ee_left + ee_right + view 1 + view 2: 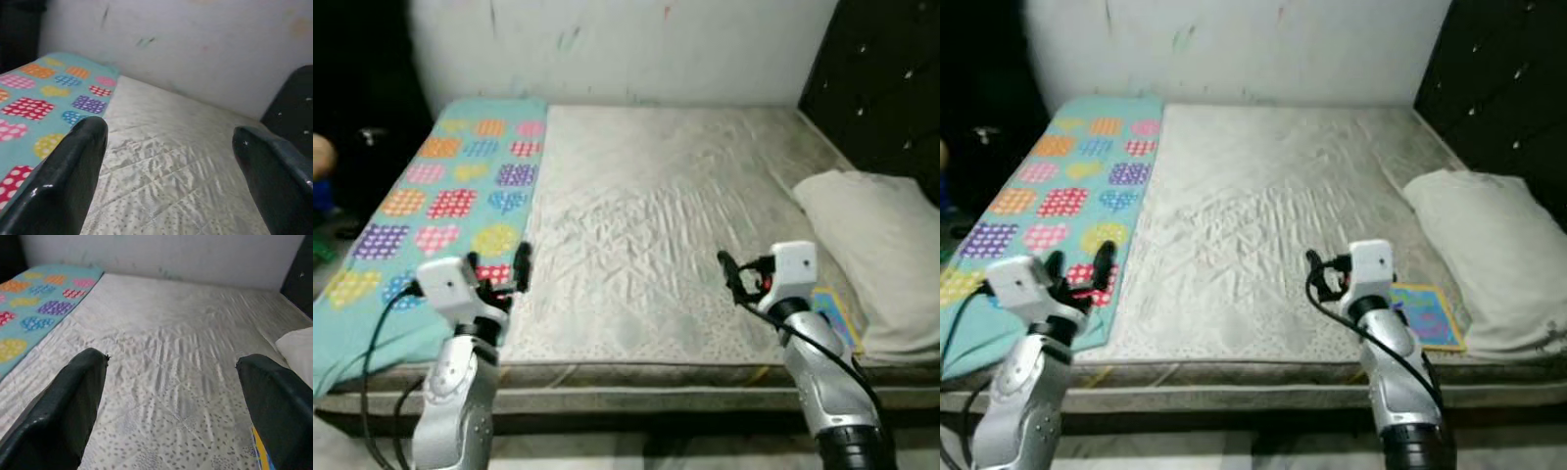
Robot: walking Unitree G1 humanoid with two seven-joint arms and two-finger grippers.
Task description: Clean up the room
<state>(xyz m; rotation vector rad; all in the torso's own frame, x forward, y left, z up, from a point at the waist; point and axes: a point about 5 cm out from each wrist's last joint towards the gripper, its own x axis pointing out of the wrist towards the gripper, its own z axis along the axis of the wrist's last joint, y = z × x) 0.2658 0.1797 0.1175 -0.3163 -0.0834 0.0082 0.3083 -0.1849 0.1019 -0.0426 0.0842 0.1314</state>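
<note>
Two grippers raised over bed (636, 196) near edge | left gripper (509, 269): jaws apart, empty, above turquoise blanket (460, 186) | right gripper (732, 276): jaws apart, empty | pillow (881, 245) at right side | colourful book (1425, 313) beside pillow, on mattress.

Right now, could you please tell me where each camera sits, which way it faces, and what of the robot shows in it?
Left eye view: on the head, looking forward and down at the bed; both silver arms, left gripper and right gripper raised.
Right eye view: same head, same scene, plus a colourful book beside the pillow.
Left wrist view: along its open fingers toward the patterned blanket and wall.
Right wrist view: along its open fingers over the mattress.
Both wrist views share the blanket and wall.
</note>
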